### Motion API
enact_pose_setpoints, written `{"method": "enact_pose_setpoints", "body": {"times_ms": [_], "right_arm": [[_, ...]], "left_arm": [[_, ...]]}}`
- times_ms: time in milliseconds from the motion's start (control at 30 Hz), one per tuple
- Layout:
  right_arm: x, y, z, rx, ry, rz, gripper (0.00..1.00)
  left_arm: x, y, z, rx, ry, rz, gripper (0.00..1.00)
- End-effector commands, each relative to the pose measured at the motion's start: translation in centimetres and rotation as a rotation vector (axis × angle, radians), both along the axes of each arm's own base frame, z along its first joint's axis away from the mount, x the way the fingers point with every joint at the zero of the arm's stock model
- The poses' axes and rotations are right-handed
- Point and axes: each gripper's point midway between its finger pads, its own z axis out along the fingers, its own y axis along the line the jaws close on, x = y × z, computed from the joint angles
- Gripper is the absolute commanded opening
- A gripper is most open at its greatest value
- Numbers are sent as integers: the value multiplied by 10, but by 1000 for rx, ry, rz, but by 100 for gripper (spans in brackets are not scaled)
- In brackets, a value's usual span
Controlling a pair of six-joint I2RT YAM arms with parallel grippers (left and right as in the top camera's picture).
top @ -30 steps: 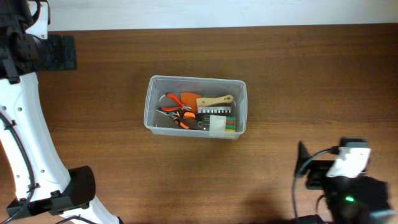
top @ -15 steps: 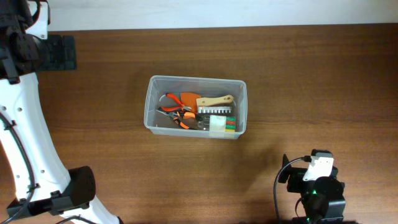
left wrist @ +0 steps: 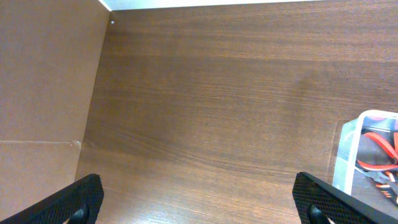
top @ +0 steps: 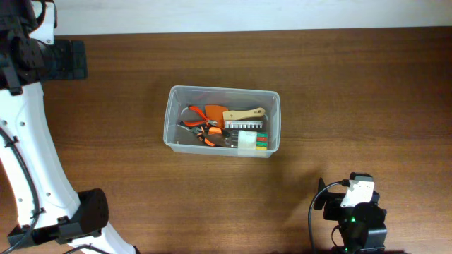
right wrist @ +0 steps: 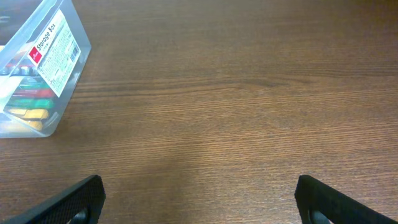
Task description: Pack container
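My right gripper hovers by the near edge, toward the right corner, fingers spread apart. Mid-bench sits the container, holding pliers and a brush. I judge it thin, flexible and slick, and weighty with tools, so I'd pinch a short wall under the rim. My left gripper, fingers also apart, hangs near the far left corner.

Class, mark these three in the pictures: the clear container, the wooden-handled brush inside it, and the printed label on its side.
container (top: 224, 89), overhead view, on its far rim.
wooden-handled brush (top: 246, 113), overhead view, on the wooden handle.
label (right wrist: 55, 53), right wrist view, on its printed middle.
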Motion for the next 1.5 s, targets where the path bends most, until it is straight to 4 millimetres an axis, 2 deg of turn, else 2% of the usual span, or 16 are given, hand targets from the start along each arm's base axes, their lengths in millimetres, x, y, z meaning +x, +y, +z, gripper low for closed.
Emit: {"method": "enact_pose_setpoints", "body": {"times_ms": [0, 700, 867, 1067, 1167, 1267, 1467], "right_arm": [[-1, 0, -10, 0, 17, 1, 99], [-1, 0, -10, 0, 17, 1, 98], [-1, 0, -10, 0, 17, 1, 98], [-1, 0, -10, 0, 17, 1, 98], [-1, 0, -10, 0, 17, 1, 98], [-1, 0, -10, 0, 17, 1, 98], [-1, 0, -10, 0, 17, 1, 99]], "left_arm": [[-1, 2, 2, -3, -8, 16, 99], [0, 1, 0, -4, -5, 13, 99], [-12, -1, 7, 0, -19, 12, 99], [2, -15, 44, -16, -336, -61, 99], [-2, -26, 56, -16, -516, -112, 99], [-20, -31, 43, -3, -610, -129, 99], [-64, -39, -35, -5, -639, -128, 99]]}}
